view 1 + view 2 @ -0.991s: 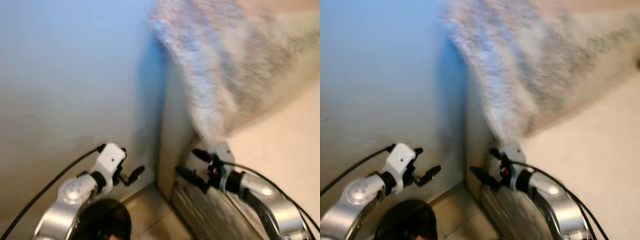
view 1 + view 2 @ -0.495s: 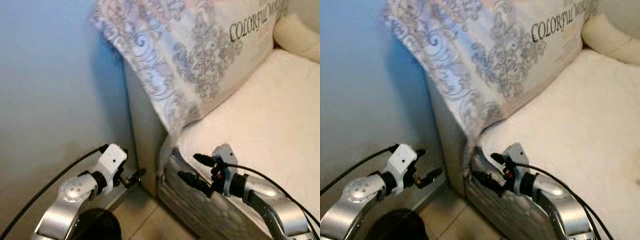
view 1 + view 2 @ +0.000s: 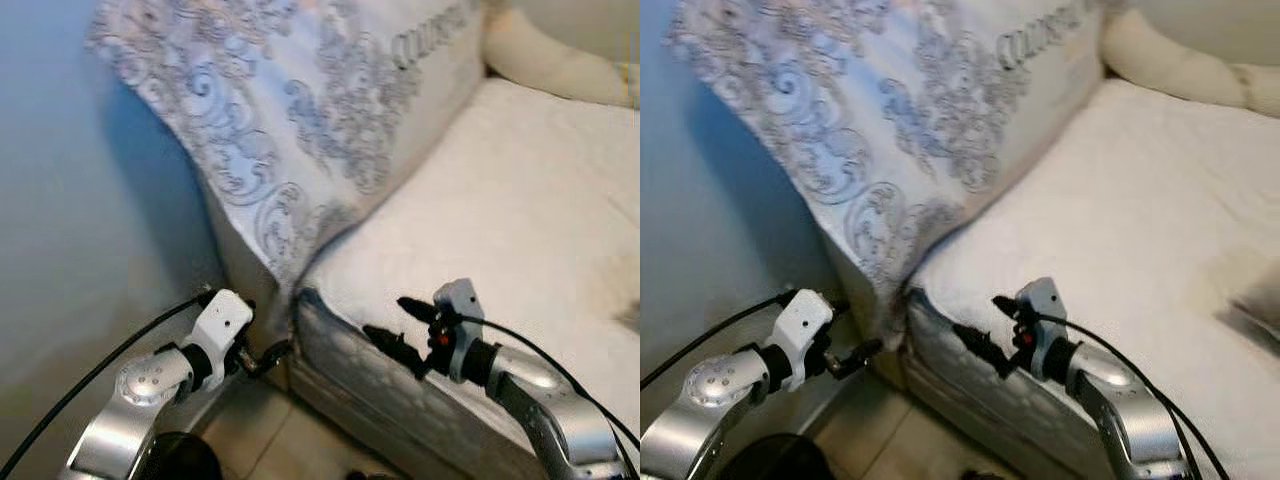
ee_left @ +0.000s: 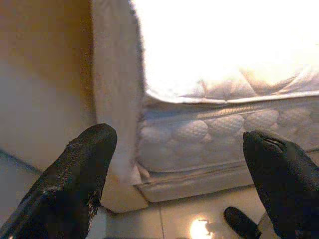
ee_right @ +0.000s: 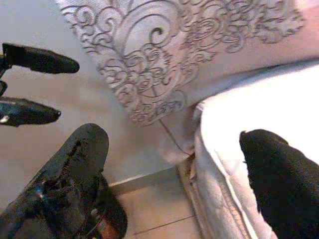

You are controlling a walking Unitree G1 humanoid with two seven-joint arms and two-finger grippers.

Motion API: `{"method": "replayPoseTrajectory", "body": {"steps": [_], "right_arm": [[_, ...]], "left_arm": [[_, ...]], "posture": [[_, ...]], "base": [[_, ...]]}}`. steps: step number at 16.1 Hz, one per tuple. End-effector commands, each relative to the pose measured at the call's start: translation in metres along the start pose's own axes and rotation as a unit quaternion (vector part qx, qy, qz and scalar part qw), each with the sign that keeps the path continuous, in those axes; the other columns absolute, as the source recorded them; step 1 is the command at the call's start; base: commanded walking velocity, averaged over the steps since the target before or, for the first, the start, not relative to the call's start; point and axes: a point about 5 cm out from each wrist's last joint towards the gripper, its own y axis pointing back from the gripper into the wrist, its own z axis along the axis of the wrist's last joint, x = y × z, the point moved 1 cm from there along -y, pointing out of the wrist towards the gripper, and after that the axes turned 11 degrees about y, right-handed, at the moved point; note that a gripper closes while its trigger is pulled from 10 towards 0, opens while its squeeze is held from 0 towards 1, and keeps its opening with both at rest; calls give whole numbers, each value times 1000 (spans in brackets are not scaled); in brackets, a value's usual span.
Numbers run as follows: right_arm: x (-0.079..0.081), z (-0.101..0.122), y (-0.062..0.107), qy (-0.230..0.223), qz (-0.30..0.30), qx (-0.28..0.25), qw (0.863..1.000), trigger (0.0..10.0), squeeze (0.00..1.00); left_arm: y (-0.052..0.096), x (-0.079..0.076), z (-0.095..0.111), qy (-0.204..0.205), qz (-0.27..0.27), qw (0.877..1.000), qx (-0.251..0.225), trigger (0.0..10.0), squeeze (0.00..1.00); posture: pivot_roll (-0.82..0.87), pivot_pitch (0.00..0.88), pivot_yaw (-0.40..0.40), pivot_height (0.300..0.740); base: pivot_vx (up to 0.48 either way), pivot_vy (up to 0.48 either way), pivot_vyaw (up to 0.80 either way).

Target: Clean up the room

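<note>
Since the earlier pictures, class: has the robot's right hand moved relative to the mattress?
Yes. The right hand, earlier level with the mattress's quilted side near its corner, now sits at the same height but further from the corner.

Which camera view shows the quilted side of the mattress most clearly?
The left wrist view: the quilted side of the mattress faces the camera, so its padded stitching is plain between the open left gripper. The head views show it from above as a narrow band. The right wrist view shows one corner, edge-on.
</note>
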Motion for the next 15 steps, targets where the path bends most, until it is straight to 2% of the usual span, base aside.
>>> {"method": "replayPoseTrajectory", "body": {"steps": [1,12,15], "right_arm": [[-4,1,0,2,-10,-2,1000,10000,0],[-3,-4,-7,4,-28,14,999,10000,0],[-4,-7,-11,3,-49,18,999,10000,0]], "left_arm": [[0,-1,3,-5,-5,1000,-6,10000,0],[0,-2,3,-5,-11,1000,-3,10000,0],[-4,2,5,9,18,999,-27,10000,0]], "posture": [[125,0,31,740],[128,0,29,740],[127,0,23,740]], "base": [[0,0,-706],[0,0,-697],[0,0,-696]]}}
